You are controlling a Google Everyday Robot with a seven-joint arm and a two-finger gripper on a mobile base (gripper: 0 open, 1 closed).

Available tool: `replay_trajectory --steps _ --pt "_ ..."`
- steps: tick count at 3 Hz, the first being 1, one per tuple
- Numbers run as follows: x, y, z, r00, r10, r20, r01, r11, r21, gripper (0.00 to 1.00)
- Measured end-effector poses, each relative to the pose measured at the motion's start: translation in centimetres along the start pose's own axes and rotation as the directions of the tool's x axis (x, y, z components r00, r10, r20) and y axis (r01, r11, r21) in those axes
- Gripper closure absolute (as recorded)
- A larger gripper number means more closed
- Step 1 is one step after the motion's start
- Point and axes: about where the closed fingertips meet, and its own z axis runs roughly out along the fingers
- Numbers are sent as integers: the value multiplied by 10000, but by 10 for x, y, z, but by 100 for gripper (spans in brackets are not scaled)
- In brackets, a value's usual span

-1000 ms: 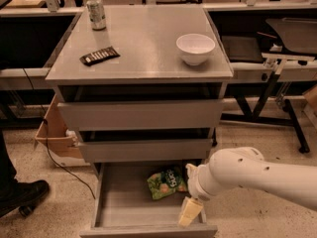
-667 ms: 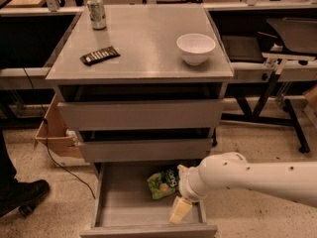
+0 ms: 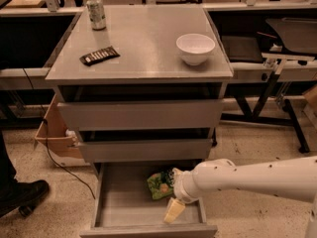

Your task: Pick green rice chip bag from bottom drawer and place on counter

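Observation:
The green rice chip bag (image 3: 159, 184) lies crinkled in the open bottom drawer (image 3: 124, 202), toward its back right. My white arm reaches in from the right and low over the drawer. My gripper (image 3: 173, 210) hangs inside the drawer, just right of and in front of the bag, and the wrist covers the bag's right edge. The bag rests on the drawer floor. The grey counter (image 3: 143, 38) tops the cabinet above.
On the counter stand a white bowl (image 3: 195, 47), a drink can (image 3: 96, 12) and a dark-brown bar wrapper (image 3: 99, 55). Two upper drawers are slightly open. A cardboard box (image 3: 53, 133) and a cable sit left of the cabinet. A person's shoe (image 3: 22, 195) is at the far left.
My arm has swung left across the drawer, bringing the gripper from the front right corner closer to the green bag. The bag has not moved.

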Motion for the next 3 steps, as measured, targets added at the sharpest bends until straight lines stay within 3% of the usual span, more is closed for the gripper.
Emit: replay_trajectory --steps 1,2,3 --pt "7 -1 11 9994 247 256 -251 9996 156 0" --pt "21 -13 44 9972 572 489 -594 9972 450 0" --pt "49 -39 91 9898 888 1111 -992 9908 915 0"
